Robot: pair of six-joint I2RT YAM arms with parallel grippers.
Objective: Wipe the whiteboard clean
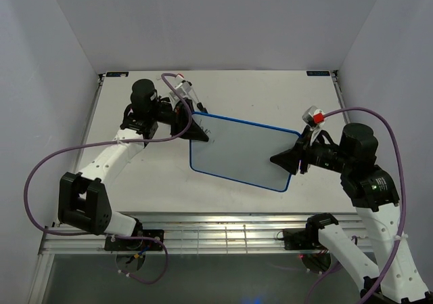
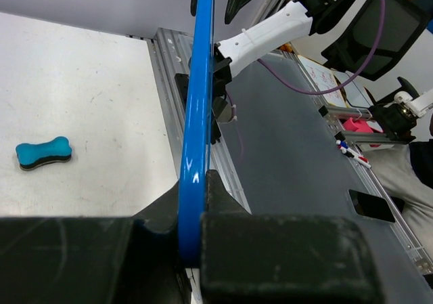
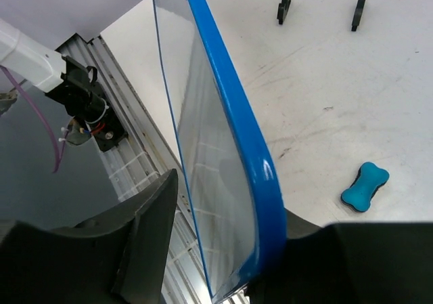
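My left claw (image 2: 193, 250) is clenched on one short edge of the whiteboard (image 1: 240, 152). My right claw (image 3: 226, 209) straddles the opposite edge, and I cannot tell if it bites. I judge I'm steadying the board, held between my arms; next, one claw must free itself for the blue eraser (image 3: 365, 187).

Whiteboard (image 1: 243, 152) above counter (image 1: 135, 101) centre. Left tool (image 1: 196, 129) at its far-left corner, right tool (image 1: 287, 160) at its right edge. Eraser (image 3: 365, 187) on counter.

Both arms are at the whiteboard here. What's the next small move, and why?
Probably close the right end effector firmly onto the edge of the whiteboard: its jaws straddle that edge, contact unclear, while the left end effector clamps the opposite edge.
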